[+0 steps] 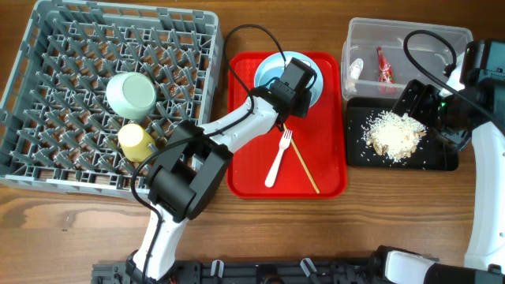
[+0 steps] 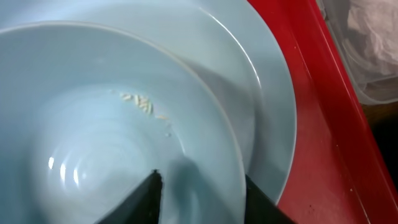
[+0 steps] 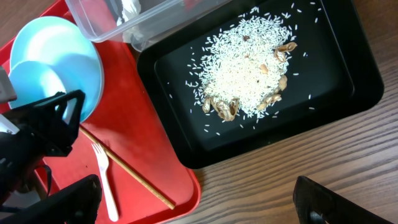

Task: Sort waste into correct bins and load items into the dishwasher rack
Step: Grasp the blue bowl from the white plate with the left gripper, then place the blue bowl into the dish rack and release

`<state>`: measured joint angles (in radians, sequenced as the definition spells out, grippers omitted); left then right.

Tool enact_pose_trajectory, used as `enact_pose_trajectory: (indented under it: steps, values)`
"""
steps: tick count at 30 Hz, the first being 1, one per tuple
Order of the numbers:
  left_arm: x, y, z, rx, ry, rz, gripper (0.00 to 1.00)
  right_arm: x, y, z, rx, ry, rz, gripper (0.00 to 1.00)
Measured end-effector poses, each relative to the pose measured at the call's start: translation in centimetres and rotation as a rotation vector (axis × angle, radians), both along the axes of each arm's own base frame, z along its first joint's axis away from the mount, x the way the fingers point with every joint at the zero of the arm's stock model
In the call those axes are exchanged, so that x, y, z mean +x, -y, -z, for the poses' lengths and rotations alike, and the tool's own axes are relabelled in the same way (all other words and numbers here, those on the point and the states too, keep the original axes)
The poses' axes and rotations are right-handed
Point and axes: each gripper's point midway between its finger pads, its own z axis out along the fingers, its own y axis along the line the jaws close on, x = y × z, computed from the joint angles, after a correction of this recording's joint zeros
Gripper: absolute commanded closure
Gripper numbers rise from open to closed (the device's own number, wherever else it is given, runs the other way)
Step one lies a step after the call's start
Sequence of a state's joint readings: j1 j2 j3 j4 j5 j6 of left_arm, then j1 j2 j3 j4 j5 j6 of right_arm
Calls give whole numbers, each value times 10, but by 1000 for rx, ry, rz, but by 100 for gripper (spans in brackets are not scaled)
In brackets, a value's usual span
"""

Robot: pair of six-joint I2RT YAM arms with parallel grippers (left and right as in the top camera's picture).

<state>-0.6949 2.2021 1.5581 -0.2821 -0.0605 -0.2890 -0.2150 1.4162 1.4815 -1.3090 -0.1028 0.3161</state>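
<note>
My left gripper (image 1: 293,81) is closing over the far end of the red tray (image 1: 245,177). Its fingers (image 2: 205,199) straddle the rim of the small pale blue bowl (image 2: 112,124), which sits on the round plate (image 2: 267,93) and holds a few rice grains (image 2: 140,102). The white fork (image 1: 278,158) lies on the red tray. The pale green bowl (image 1: 130,93) and yellow cup (image 1: 136,140) stand in the grey rack (image 1: 47,158). My right gripper (image 3: 199,205) is wide open and empty above the black tray (image 3: 348,68), which holds rice leftovers (image 3: 249,62).
The clear tub (image 1: 442,39) at the back right holds the red wrapper (image 1: 384,65) and the white scrap (image 1: 355,71). A thin wooden stick (image 1: 304,170) lies beside the fork on the red tray. Bare wood table (image 3: 298,168) shows in front of the black tray.
</note>
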Motion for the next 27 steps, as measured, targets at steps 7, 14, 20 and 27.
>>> enact_pose_trajectory:
  steps: [7,14,20,27]
  values:
    - [3,4,-5,13,40,0,96,0,0,0,0,0,0,0]
    - [6,7,-30,-14,81,-4,96,-2,0,1,-1,-8,-7,0]
    - [9,-13,-148,-153,206,-24,96,-2,0,1,-1,-8,-7,0]
    - [37,-112,-235,-381,223,-62,96,-2,0,1,-1,-8,-7,0]
